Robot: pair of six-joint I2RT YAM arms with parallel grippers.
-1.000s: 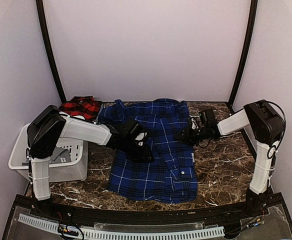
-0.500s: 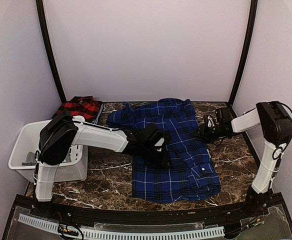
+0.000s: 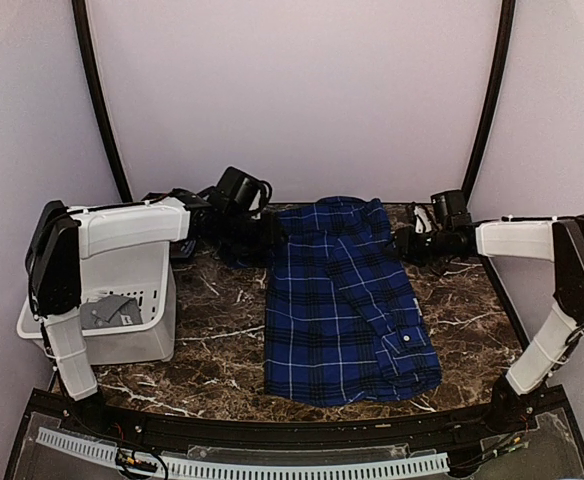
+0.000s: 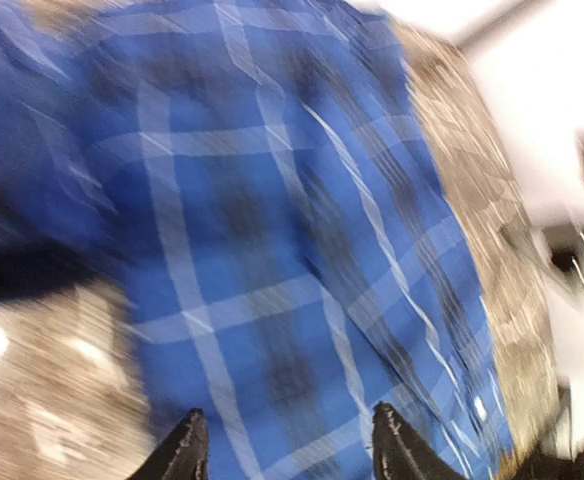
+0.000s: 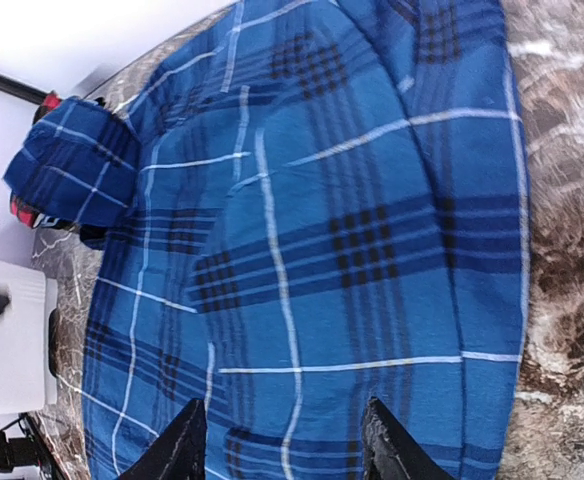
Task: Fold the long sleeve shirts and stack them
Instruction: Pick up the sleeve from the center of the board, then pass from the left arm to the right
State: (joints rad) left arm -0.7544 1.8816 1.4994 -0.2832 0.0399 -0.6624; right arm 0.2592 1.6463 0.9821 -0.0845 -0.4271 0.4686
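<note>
Looking down, we see our left fingers [image 4: 185, 455] and right fingers [image 5: 184, 445] both parted and empty by the far end of the blue plaid shirt [image 3: 342, 310] on the tabletop [image 3: 222, 340].

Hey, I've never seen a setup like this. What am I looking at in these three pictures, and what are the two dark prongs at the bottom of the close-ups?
These are two robot arms bolted at the near edge of a marble table. The wide picture comes from a fixed camera above and behind them. Each close-up comes from a camera on one arm's wrist, so the dark prongs are that arm's own fingers. On the table lies a blue plaid shirt, spread fairly flat, with a white plastic basket to its left. The left hand and right hand are at the shirt's far end, one on each side. Both have their fingers apart above the cloth and hold nothing. A sliver of red cloth peeks out past the shirt's bunched sleeve.
</note>
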